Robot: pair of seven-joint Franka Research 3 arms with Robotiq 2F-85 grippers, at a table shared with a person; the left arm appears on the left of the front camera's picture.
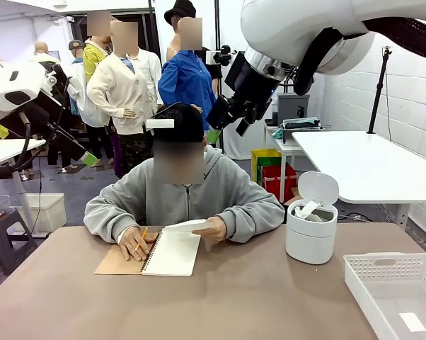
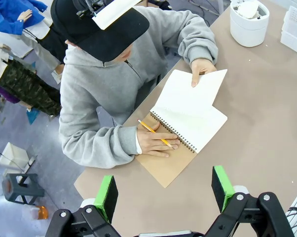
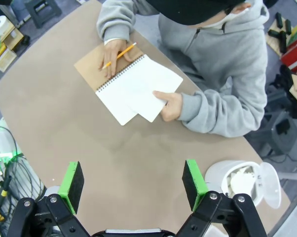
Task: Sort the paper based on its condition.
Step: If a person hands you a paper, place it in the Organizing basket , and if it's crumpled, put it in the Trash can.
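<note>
White strip [image 1: 160, 124] on the person's cap and white slip [image 1: 412, 322] on the basket [image 1: 360, 287] floor: both too small to read.

Surface: tan table [image 1: 234, 297] with rounded corners, matte. Room: white block wall on the right, white tables behind, grey floor. Red and yellow crates [image 1: 273, 173] sit under the rear table, and a dark stool [image 2: 20, 187] stands on the floor.

Paper: one smooth sheet [image 2: 188, 96] lies over the open notebook [image 1: 172, 253], with its free edge lifted by the person's hand [image 2: 202, 66]. It's loose, not bound to the spiral. Crumpled paper [image 3: 241, 181] is inside the white bin [image 1: 310, 241], lid up, on the table's right side, between the person and the basket.

Other items: pencil [image 1: 141, 237] in the person's other hand, which rests on the brown cover beside the spiral.

In the way: both of the person's forearms and hands cover the notebook area, and one hand pinches the sheet.

Left gripper [image 2: 164, 192]: high over the table's near edge, looking down on the notebook, green pads wide apart, nothing between them.

Right gripper [image 3: 132, 185]: high over bare table, bin just beside one pad in its view, fingers spread fully, holding nothing.
</note>
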